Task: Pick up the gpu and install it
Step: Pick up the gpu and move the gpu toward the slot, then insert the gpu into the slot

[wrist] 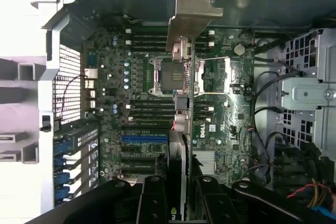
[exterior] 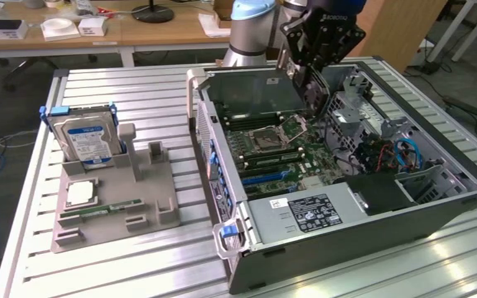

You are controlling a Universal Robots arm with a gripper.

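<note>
The gripper (exterior: 307, 73) (wrist: 181, 199) is clamped on one end of the gpu (exterior: 251, 93) (wrist: 181, 109), which hangs on edge just above the open computer case (exterior: 437, 205) on the bench (exterior: 139, 87). Its metal bracket (wrist: 193, 11) sits toward the case's rear wall. Below lie the CPU socket (exterior: 276, 133) (wrist: 169, 77), memory slots and blue expansion slots (wrist: 144, 139). By the exterior view's left edge of the bench, a grey fixture (exterior: 139, 198) holds the hard drive (exterior: 85, 139) and memory stick (exterior: 102, 210)
</note>
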